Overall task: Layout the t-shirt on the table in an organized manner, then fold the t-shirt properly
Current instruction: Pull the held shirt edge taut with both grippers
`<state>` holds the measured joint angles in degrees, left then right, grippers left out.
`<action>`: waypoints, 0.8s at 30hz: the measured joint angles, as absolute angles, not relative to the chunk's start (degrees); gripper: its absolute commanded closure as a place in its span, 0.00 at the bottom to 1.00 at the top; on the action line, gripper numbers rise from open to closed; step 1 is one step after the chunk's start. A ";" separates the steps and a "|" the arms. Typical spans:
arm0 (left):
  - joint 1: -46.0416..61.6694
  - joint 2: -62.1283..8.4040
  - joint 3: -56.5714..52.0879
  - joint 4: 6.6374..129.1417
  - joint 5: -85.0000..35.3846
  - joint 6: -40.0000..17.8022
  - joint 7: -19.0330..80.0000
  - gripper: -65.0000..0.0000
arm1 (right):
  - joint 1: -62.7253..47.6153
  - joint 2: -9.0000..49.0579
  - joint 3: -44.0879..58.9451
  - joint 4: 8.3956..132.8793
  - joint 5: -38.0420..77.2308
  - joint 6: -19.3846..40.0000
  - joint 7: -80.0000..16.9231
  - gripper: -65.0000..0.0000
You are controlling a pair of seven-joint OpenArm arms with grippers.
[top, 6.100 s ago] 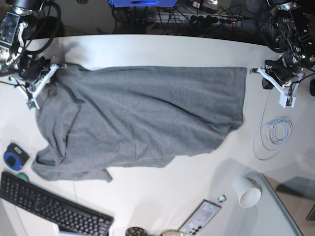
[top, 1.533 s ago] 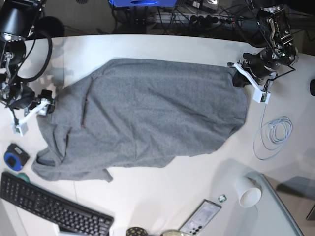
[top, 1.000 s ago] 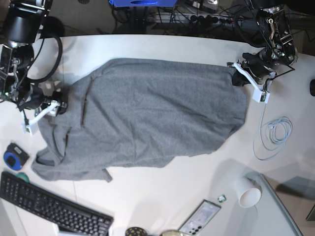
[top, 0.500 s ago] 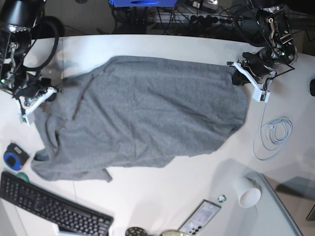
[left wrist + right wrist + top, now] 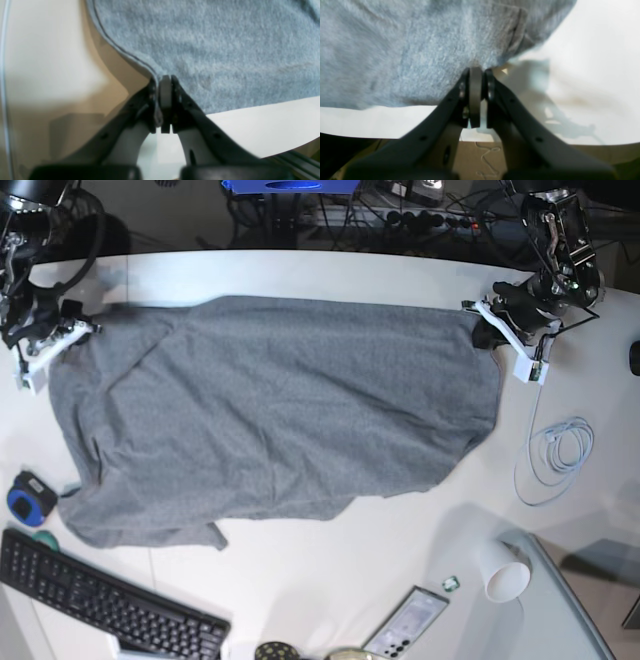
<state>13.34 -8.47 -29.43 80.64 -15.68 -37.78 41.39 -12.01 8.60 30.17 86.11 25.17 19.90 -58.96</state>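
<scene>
Between our left fingers (image 5: pixel 162 105) the hem of the t-shirt (image 5: pixel 280 420) sits pinched tight, and our right fingers (image 5: pixel 475 100) have just clamped onto its opposite edge. Since a second ago that right end has been drawn outward, so the shirt now lies stretched across the counter (image 5: pixel 350 580), largely flattened for folding. Near the lower corner, a white paper cup (image 5: pixel 503 572) stands upright; we cannot see anything inside it.
</scene>
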 measured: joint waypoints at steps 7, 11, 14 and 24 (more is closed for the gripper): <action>14.02 -8.43 -29.41 80.66 -15.84 -37.78 41.43 1.00 | -13.23 8.60 30.39 86.13 25.17 19.90 -58.78 0.49; 13.98 -8.43 -29.41 80.66 -15.86 -37.80 41.39 1.00 | -13.02 8.62 30.39 86.11 25.32 19.90 -58.48 0.57; 13.98 -8.43 -29.43 80.66 -15.86 -37.78 41.39 1.00 | -12.23 7.73 30.50 86.11 25.12 19.90 -58.81 0.76; 13.98 -8.29 -29.43 80.66 -15.86 -37.80 41.39 1.00 | -13.30 7.03 30.44 86.48 25.36 19.88 -61.54 0.94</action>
